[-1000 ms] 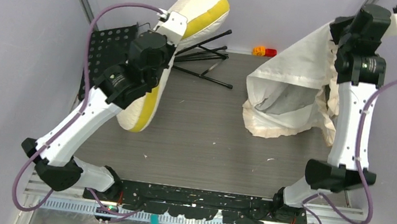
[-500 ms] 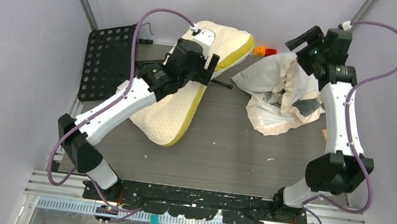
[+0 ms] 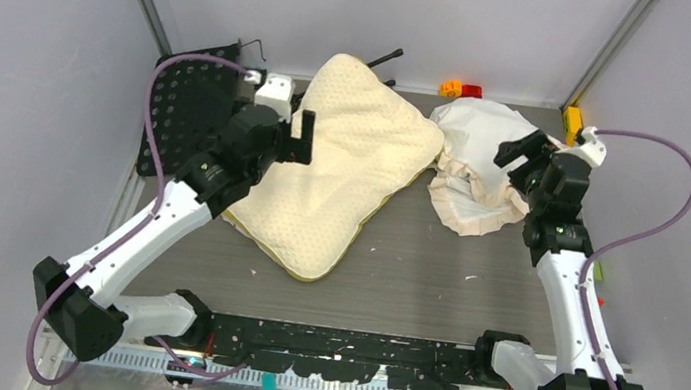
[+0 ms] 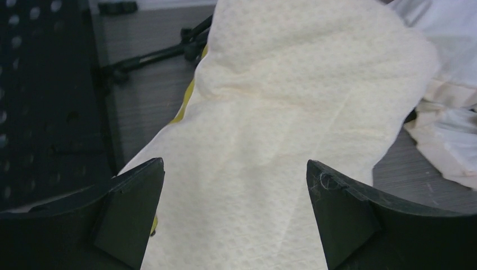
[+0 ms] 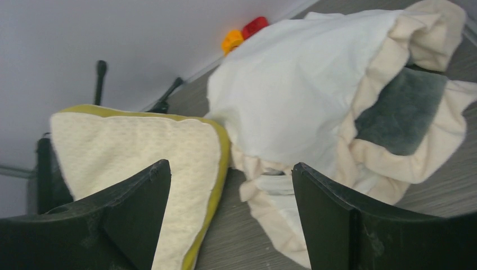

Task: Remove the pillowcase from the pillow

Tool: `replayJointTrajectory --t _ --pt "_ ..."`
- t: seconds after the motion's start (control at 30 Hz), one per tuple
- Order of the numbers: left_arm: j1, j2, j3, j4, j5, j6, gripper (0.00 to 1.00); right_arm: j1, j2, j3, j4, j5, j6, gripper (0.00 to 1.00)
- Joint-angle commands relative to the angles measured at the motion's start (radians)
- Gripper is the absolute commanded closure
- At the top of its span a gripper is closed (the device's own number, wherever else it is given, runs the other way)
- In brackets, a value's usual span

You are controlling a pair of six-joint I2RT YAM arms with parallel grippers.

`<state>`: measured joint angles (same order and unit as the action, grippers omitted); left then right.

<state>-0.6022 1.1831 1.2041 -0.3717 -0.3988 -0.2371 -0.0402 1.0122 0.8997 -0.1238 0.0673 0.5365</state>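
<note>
The pillow (image 3: 350,170), pale yellow and dotted with a yellow-green seam, lies flat across the middle of the table. The pillowcase (image 3: 476,167), off-white with a frilly border, sits crumpled in a heap just right of it, touching its right corner. My left gripper (image 3: 290,142) hovers open over the pillow's left edge; in the left wrist view the pillow (image 4: 281,112) fills the gap between the jaws of this gripper (image 4: 235,165), which hold nothing. My right gripper (image 3: 525,161) stands open beside the pillowcase (image 5: 292,90), empty, with the pillow's corner (image 5: 140,152) to its left.
A black perforated plate (image 3: 187,104) lies at the back left, partly under my left arm. Black tripod legs (image 3: 385,56) poke out behind the pillow. Small orange and red blocks (image 3: 459,89) and a yellow piece (image 3: 572,117) sit by the back wall. Walls close in on three sides.
Both grippers have opened and let go. The pillow dropped from upright to flat on the table, the pillowcase collapsed into a heap, and both arms came down, the right one also toward the front.
</note>
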Motion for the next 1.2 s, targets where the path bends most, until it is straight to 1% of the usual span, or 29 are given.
replayJointTrajectory --t 0.0,0.13,0.23,0.3,0.4,0.5,0.57,0.63,0.7,0.8,0.9,1.03,1.1,1.13,1.17 --pt "0.073 -0.073 -0.184 0.134 -0.086 -0.08 0.0 0.018 0.024 -0.167 0.213 0.138 -0.126 0.13" --pt "0.174 -0.133 -0.322 0.201 -0.116 -0.055 0.0 0.039 0.022 -0.328 0.415 0.185 -0.231 0.11" --pt "0.243 -0.158 -0.473 0.35 -0.136 0.018 0.0 0.04 0.053 -0.414 0.569 0.197 -0.268 0.11" --pt "0.256 -0.151 -0.543 0.456 -0.173 0.072 0.0 0.04 0.093 -0.424 0.587 0.175 -0.271 0.11" --pt "0.27 -0.117 -0.606 0.558 -0.193 0.129 0.0 0.04 0.177 -0.406 0.592 0.15 -0.273 0.1" --pt "0.306 -0.077 -0.642 0.607 -0.19 0.14 0.0 0.04 0.225 -0.447 0.702 0.21 -0.292 0.1" --pt "0.342 -0.064 -0.686 0.672 -0.167 0.137 0.0 0.04 0.258 -0.468 0.769 0.225 -0.335 0.09" --pt "0.381 -0.061 -0.734 0.744 -0.124 0.139 0.0 0.04 0.276 -0.445 0.742 0.218 -0.354 0.08" --pt "0.411 -0.046 -0.782 0.834 -0.089 0.151 0.0 0.039 0.312 -0.434 0.784 0.187 -0.383 0.08" --pt "0.44 0.017 -0.832 0.983 -0.052 0.187 0.0 0.04 0.342 -0.403 0.772 0.217 -0.385 0.08" --pt "0.464 0.129 -0.853 1.123 -0.024 0.188 0.0 0.039 0.339 -0.406 0.766 0.22 -0.386 0.08" --pt "0.47 0.305 -0.871 1.334 0.022 0.214 0.03 0.039 0.32 -0.42 0.722 0.241 -0.405 0.08" --pt "0.472 0.382 -0.87 1.395 0.044 0.224 0.03 0.04 0.344 -0.43 0.737 0.258 -0.378 0.07" --pt "0.475 0.387 -0.87 1.41 0.045 0.224 0.02 0.039 0.367 -0.438 0.76 0.26 -0.375 0.07" --pt "0.483 0.368 -0.862 1.37 0.057 0.211 0.01 0.038 0.404 -0.458 0.82 0.262 -0.373 0.07"
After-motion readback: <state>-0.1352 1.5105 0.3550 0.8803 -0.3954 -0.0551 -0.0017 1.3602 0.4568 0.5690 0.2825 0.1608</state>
